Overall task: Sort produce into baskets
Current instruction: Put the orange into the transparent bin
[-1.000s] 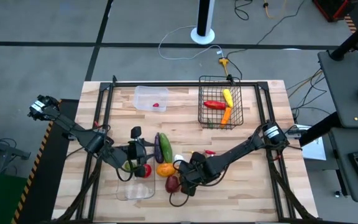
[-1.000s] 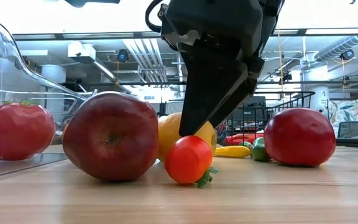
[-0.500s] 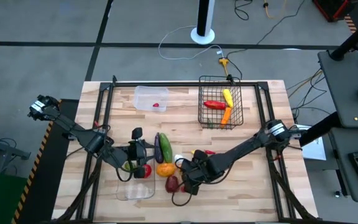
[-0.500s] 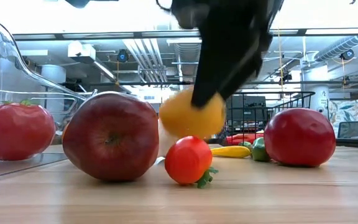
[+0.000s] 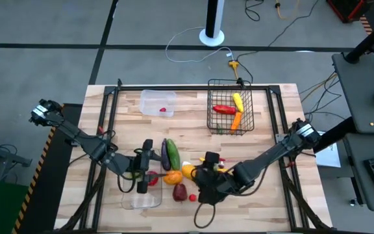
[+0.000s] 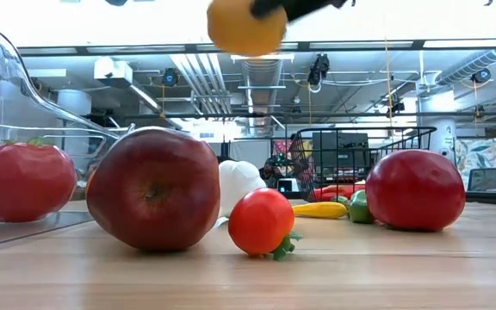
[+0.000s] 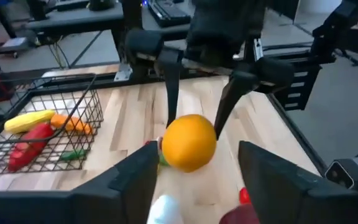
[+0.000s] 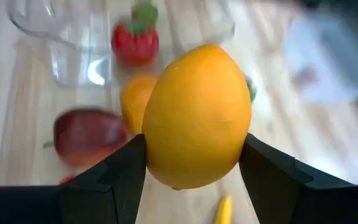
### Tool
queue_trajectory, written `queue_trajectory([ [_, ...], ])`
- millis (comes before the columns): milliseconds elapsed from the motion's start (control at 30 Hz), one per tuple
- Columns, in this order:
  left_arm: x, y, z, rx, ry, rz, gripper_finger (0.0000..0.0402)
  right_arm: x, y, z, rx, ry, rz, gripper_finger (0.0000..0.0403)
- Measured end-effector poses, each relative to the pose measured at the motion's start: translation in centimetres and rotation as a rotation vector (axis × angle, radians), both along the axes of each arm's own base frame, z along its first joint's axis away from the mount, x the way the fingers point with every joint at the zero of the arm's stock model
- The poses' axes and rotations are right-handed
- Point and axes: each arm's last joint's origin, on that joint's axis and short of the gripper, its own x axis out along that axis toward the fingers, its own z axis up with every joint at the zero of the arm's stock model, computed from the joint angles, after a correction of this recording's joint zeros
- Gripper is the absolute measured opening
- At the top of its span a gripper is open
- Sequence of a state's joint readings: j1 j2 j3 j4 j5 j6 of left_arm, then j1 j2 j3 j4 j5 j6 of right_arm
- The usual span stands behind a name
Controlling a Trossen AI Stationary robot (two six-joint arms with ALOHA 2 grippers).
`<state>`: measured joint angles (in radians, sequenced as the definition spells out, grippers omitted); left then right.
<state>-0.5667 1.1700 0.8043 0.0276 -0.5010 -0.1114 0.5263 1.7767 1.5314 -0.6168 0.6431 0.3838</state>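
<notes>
- While the right gripper [image 5: 197,173] clamps the orange [image 8: 194,118], we hold it above the apple [image 6: 153,188].
- Left gripper [image 5: 141,175]: jaws wide, near the tray [image 5: 141,200].

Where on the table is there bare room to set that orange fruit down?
Bare wood lies left of the wire basket, between it and the small tub, and along the table's near right edge. The produce cluster by the long tray is crowded.

high view: straight down over the whole tabletop [image 5: 265,136]
low view: level at the tabletop; close to an apple [image 6: 153,189]
wrist views: both share the orange fruit [image 7: 189,142], close
</notes>
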Motion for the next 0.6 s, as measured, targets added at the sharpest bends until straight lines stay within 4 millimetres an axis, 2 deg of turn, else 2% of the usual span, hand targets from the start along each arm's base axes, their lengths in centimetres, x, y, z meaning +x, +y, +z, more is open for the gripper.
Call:
queue_trajectory([
  [133,0.6,-0.5,-1.3,-0.013,-0.058,-0.029,0.0239,0.7,0.6,0.9,-0.088,-0.093,0.076,0.0222],
  [267,1.5,-1.0,-2.1,-0.007,-0.087,-0.037,0.025,1.5,0.6,1.7,-0.156,-0.153,0.141,0.0222],
  [467,2.5,-1.7,-2.6,0.039,-0.141,-0.057,0.0249,2.0,0.7,2.3,-0.199,-0.193,0.226,0.0222],
  [600,2.5,-1.7,-2.6,0.038,-0.142,-0.054,0.0221,2.1,0.7,2.4,-0.222,-0.194,0.243,0.0222],
])
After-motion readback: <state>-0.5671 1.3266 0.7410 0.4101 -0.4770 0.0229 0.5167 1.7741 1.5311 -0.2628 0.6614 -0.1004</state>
